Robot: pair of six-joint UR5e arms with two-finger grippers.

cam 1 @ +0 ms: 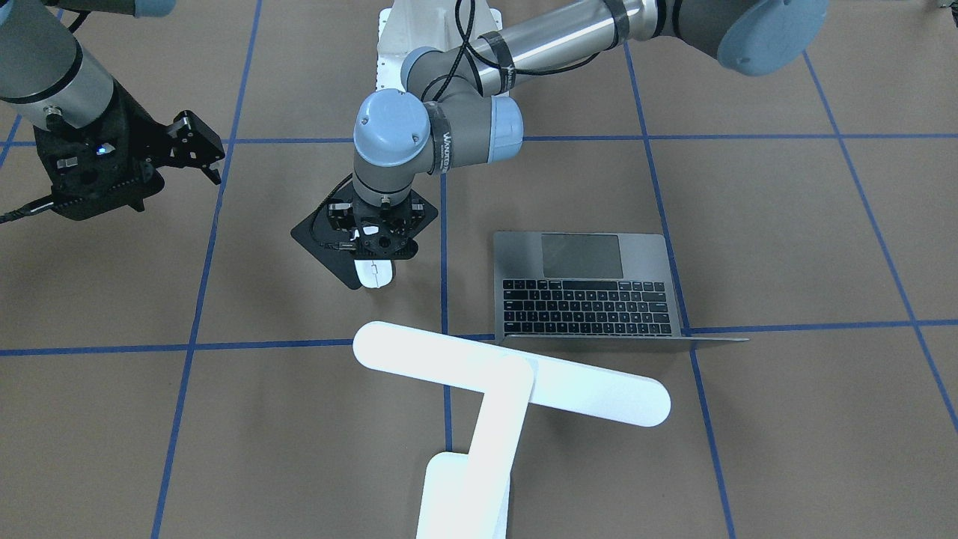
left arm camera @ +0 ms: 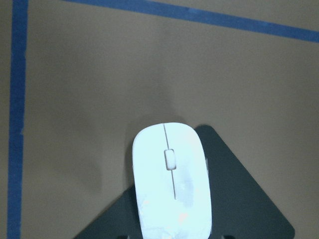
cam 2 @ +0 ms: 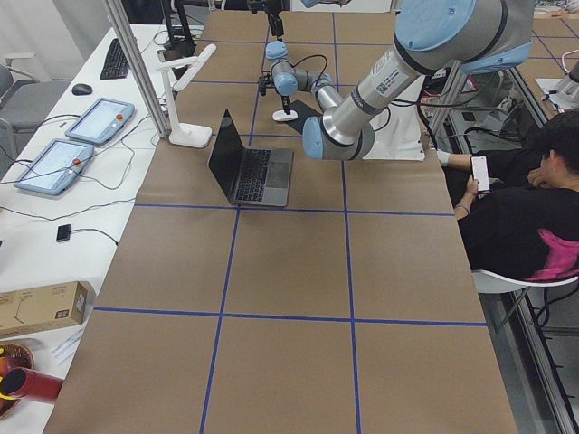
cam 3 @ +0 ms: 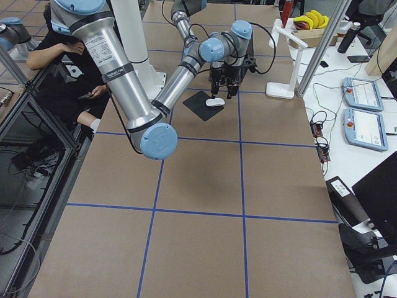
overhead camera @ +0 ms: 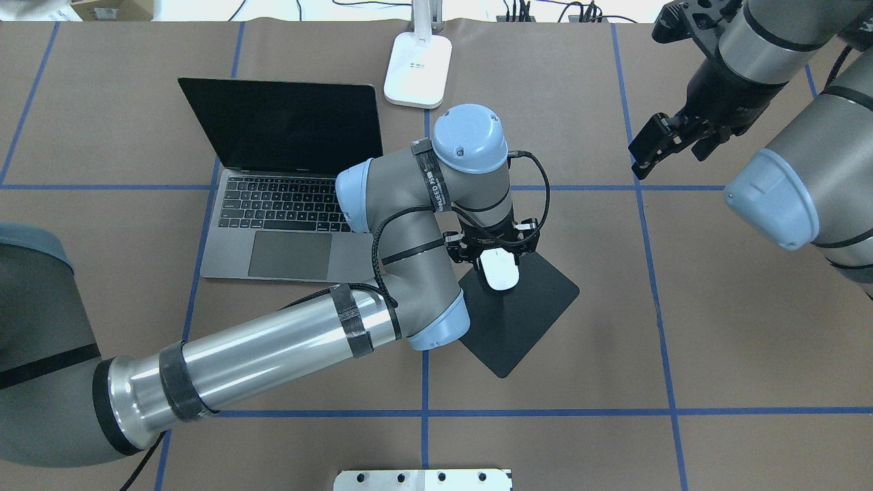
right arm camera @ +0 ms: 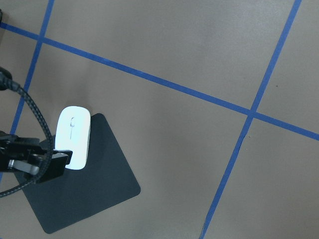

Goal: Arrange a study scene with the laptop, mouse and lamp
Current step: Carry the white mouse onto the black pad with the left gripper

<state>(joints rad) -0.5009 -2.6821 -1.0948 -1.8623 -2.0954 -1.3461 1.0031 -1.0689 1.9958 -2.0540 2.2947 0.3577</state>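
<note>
The open grey laptop (cam 1: 587,284) stands on the table with its dark screen up (overhead camera: 286,204). The white lamp (cam 1: 509,374) stands behind it, its base (overhead camera: 417,68) at the table's far edge. The white mouse (overhead camera: 500,268) sits at a corner of a black pad (overhead camera: 525,320) and overhangs that corner (left arm camera: 172,189). My left gripper (overhead camera: 498,256) points straight down over the mouse's rear and is partly open above it. My right gripper (overhead camera: 648,153) hangs in the air to the pad's right, open and empty.
A white flanged pedestal (cam 1: 393,45) stands at the robot's side of the table, and its plate (overhead camera: 423,479) shows in the overhead view. A seated person (cam 2: 525,208) is beside the table. Tablets (cam 2: 95,122) lie on a side table.
</note>
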